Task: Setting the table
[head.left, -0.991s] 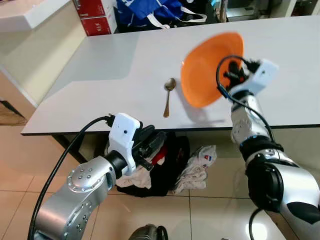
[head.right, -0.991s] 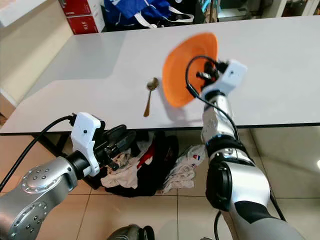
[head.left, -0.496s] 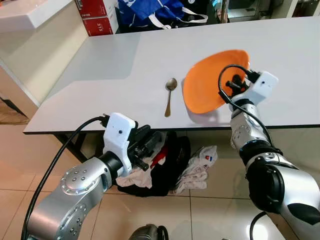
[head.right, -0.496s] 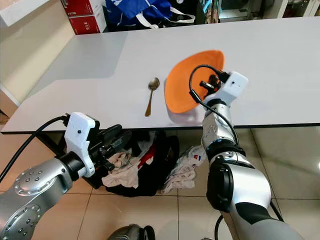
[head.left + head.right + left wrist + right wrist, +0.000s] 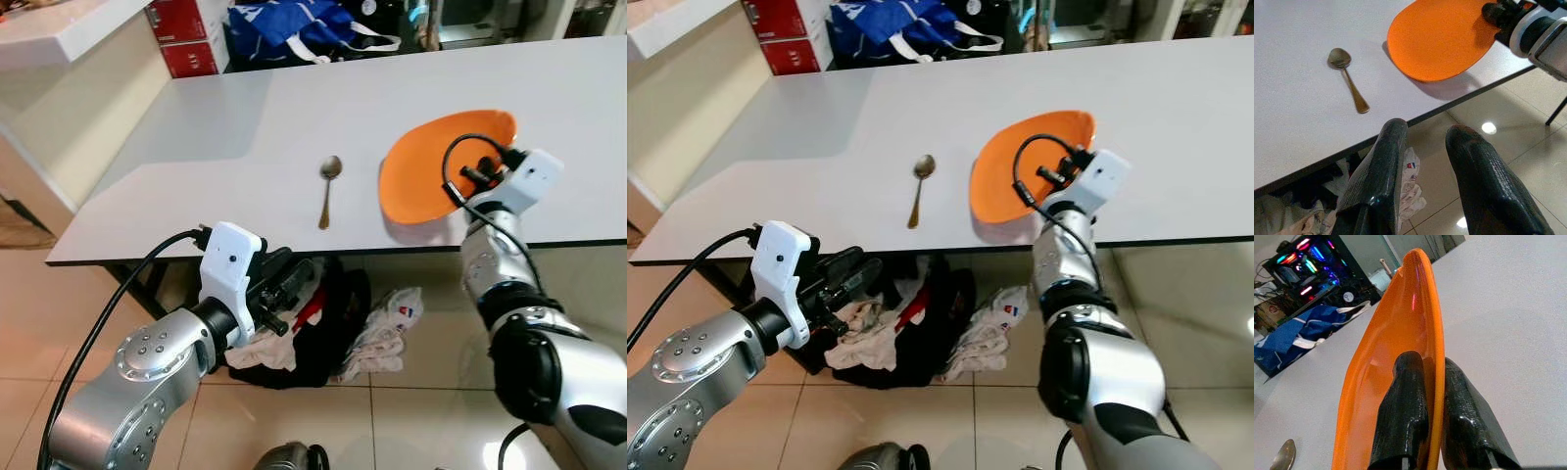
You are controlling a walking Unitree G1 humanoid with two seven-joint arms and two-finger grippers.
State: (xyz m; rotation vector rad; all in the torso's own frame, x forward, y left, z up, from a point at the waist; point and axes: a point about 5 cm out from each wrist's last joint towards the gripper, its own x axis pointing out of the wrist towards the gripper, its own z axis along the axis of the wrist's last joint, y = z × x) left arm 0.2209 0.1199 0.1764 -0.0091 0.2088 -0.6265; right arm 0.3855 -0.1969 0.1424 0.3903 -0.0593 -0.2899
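Observation:
An orange plate point(image 5: 431, 168) hangs tilted low over the white table point(image 5: 225, 127), near its front edge. My right gripper point(image 5: 484, 172) is shut on the plate's near rim; in the right wrist view one black finger point(image 5: 1403, 411) lies inside the plate point(image 5: 1396, 333) and the other outside. A metal spoon point(image 5: 327, 188) lies flat on the table to the left of the plate, its bowl pointing away. My left gripper point(image 5: 294, 279) hovers just off the table's front edge, slightly open and holding nothing, with its two black fingers point(image 5: 1378, 176) seen in the left wrist view.
A blue bag point(image 5: 294, 24) and red boxes point(image 5: 186, 34) sit beyond the table's far edge. A pile of clothes point(image 5: 323, 333) lies on the tiled floor under the table. A beige counter point(image 5: 69, 78) runs along the left.
My right gripper has lowered the orange plate to a somewhat flatter tilt and carried it a little to the right. The left arm has barely moved.

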